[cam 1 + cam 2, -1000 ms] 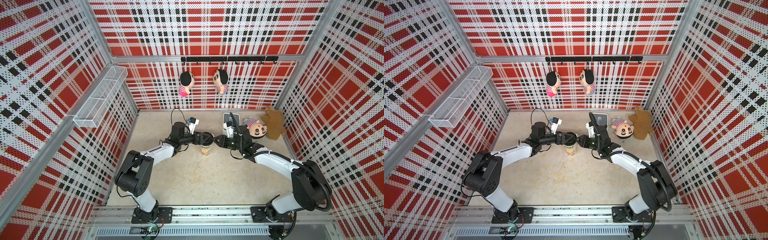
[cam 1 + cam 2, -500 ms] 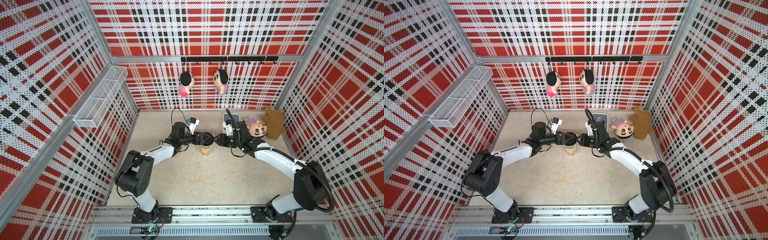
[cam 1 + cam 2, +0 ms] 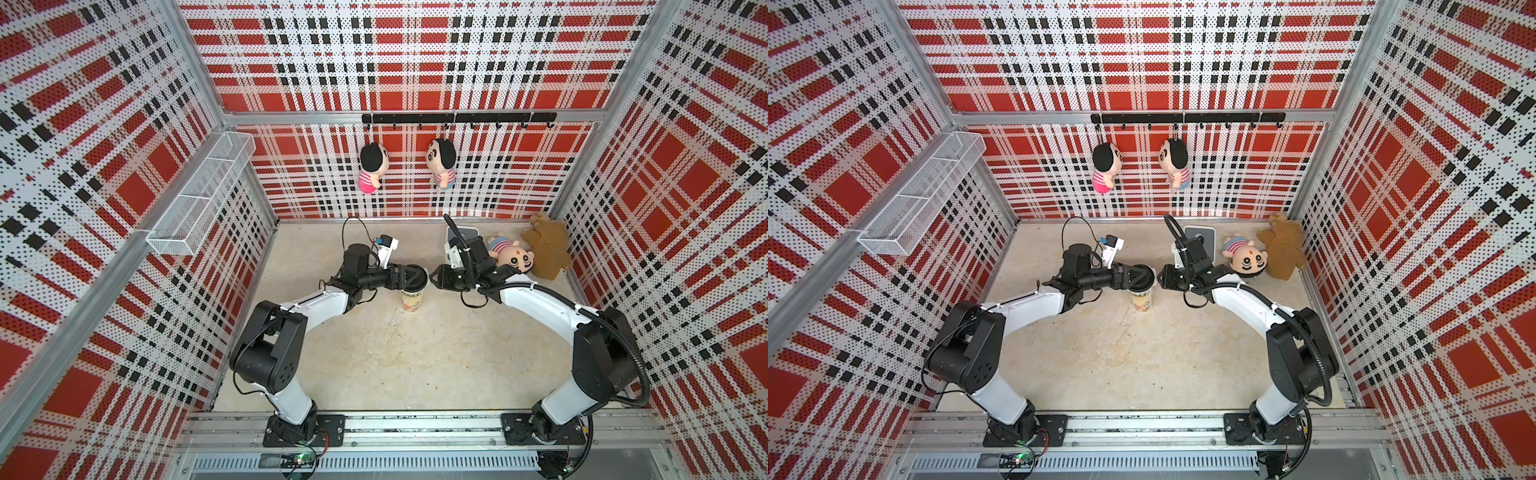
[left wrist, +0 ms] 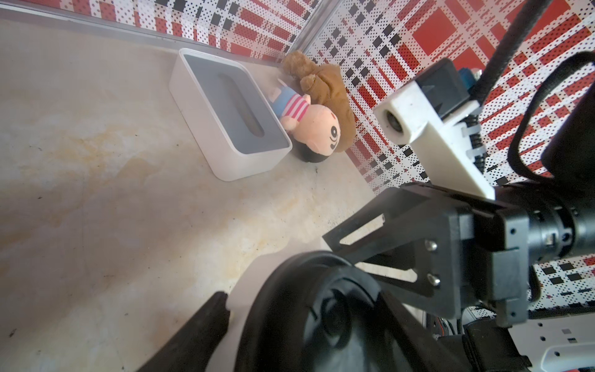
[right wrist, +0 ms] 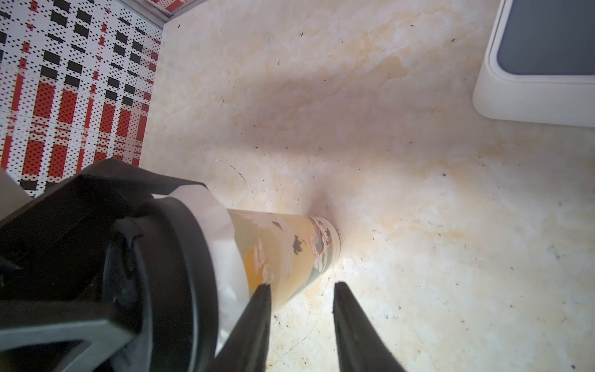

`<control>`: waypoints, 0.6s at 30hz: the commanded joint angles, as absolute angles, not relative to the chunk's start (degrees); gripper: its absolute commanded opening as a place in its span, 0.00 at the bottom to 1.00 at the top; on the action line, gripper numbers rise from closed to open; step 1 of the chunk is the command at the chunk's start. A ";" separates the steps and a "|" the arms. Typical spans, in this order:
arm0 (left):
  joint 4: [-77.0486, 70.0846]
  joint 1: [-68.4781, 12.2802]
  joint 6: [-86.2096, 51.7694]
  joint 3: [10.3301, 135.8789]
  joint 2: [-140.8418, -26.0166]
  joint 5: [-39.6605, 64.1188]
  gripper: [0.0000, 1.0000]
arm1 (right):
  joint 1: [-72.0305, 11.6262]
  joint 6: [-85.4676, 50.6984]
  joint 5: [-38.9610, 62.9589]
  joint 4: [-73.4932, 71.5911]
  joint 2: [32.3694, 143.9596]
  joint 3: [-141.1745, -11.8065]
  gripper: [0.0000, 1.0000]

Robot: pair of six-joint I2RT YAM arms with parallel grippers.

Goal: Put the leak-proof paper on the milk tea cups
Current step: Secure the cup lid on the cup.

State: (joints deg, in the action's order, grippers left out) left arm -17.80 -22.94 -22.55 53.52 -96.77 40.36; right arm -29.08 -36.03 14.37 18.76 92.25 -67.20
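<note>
The milk tea cup [image 3: 412, 300] [image 3: 1142, 301] [image 5: 283, 251] stands upright mid-table. The leak-proof paper [image 5: 222, 225] [image 4: 244, 283] drapes over its rim, its edges hanging down the wall. A black round lid [image 3: 415, 276] [image 3: 1144, 276] [image 5: 180, 257] sits on top of the paper. My left gripper [image 3: 413, 277] [image 4: 306, 306] reaches in from the left, shut on that lid. On the cup's right, my right gripper [image 3: 434, 278] [image 5: 302, 286] is open with nothing between its fingers. One finger [image 5: 257, 315] lies close against the cup's wall.
A white box with a grey slotted top [image 3: 469, 233] [image 4: 231, 112] stands at the back right. A plush doll [image 3: 513, 259] and a brown bear [image 3: 544, 249] lie beside it. Two dolls hang on the back wall, and a wire basket [image 3: 199, 199] hangs on the left wall.
My right wrist has swung toward the back wall while its fingertips stayed beside the cup, and its jaws widened slightly. The left arm and the lid have held still.
</note>
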 commanded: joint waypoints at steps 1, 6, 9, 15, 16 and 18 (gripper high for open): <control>-0.45 -23.38 -16.61 48.52 -102.83 35.14 0.73 | -28.39 -34.91 12.41 19.46 89.94 -69.64 0.37; -0.44 -23.55 -16.66 48.55 -102.89 35.06 0.73 | -28.39 -34.09 12.55 19.00 89.31 -70.66 0.38; -0.37 -23.55 -16.68 48.52 -102.81 34.97 0.73 | -28.41 -34.52 14.59 16.59 89.36 -69.47 0.39; -0.35 -23.60 -16.61 48.56 -102.81 34.94 0.73 | -29.08 -35.07 17.53 13.43 90.25 -67.83 0.40; -0.35 -23.64 -16.61 48.52 -102.83 34.87 0.73 | -29.24 -35.07 17.66 13.07 90.50 -67.56 0.40; -0.35 -23.64 -16.53 48.52 -102.83 34.89 0.73 | -29.52 -35.07 18.23 12.57 91.24 -67.20 0.40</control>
